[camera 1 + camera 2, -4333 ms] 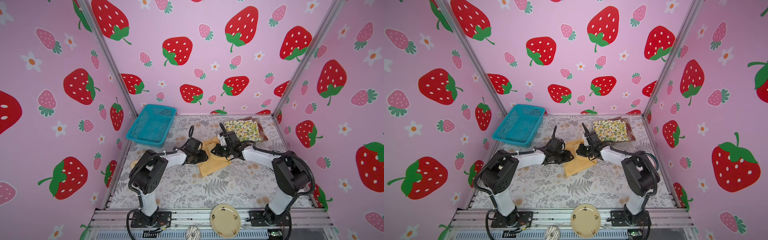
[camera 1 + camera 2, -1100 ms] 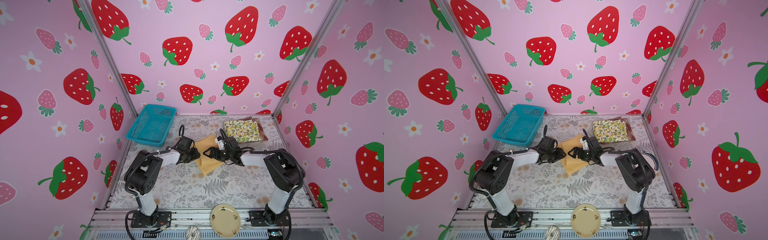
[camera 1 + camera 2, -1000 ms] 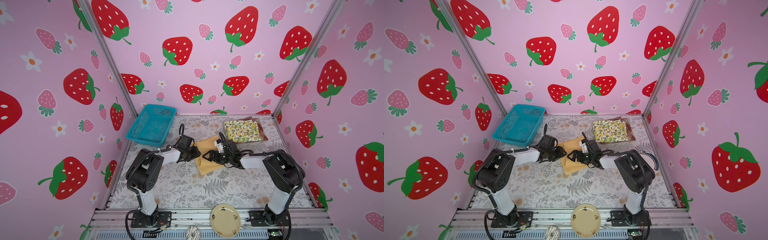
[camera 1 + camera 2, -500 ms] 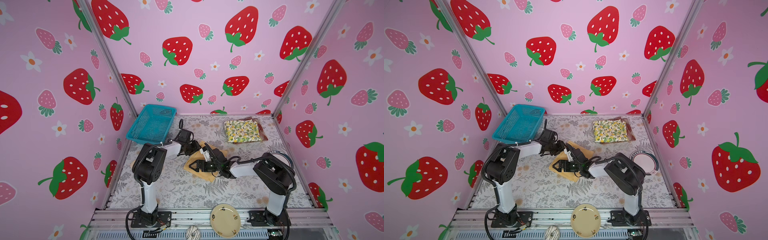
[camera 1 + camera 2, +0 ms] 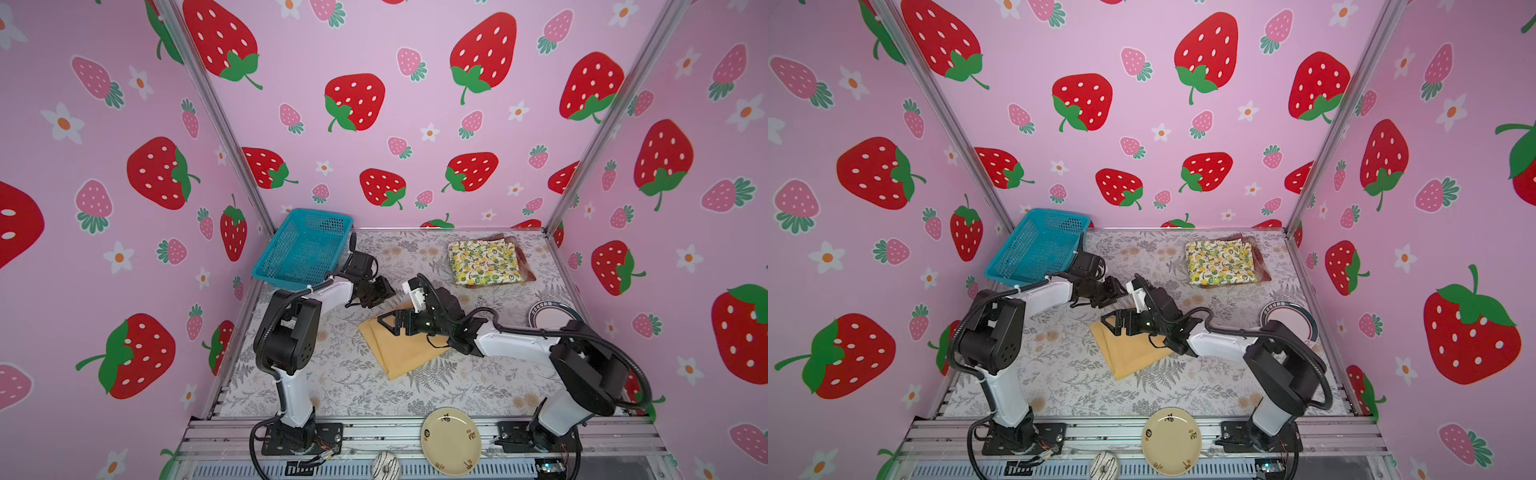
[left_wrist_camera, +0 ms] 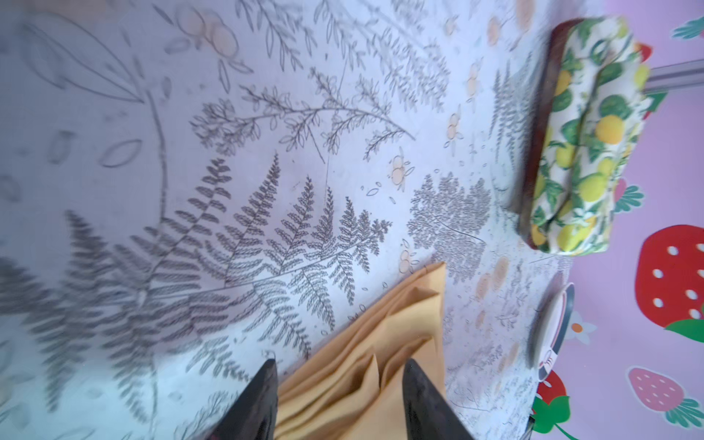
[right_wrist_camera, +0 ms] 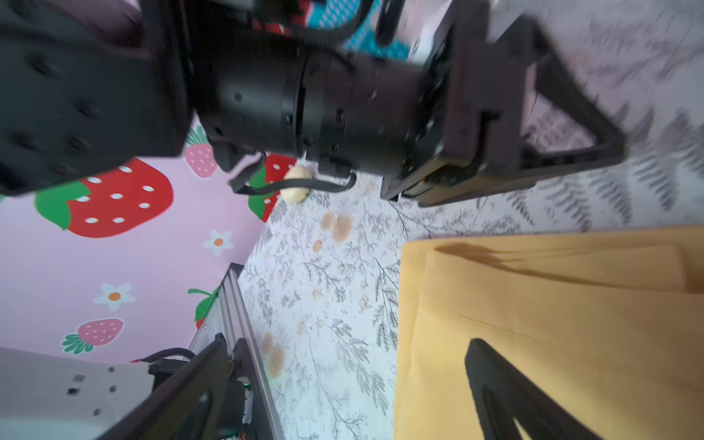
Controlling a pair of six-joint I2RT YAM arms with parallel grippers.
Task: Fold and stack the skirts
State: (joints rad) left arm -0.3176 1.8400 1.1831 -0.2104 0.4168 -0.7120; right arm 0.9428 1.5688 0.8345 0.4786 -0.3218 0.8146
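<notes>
Skirt, mustard-yellow (image 5: 401, 349): folded into a layered rectangle and laid at the middle of the table (image 5: 332, 374), well apart from the lemon-print skirt (image 5: 484, 262), which is stacked on the plaid skirt (image 5: 525, 266) at the far right corner. The cloth is judged light, soft and limp; its layers are expected to slide and splay if lifted at one point. Hold is best taken at two corners of one folded edge, with all layers pinched.

Right gripper (image 5: 390, 324): fingers spread wide over the skirt's far left edge.

Left gripper (image 6: 340, 364): fingers parted, nothing pinched, beside the far corner.
</notes>
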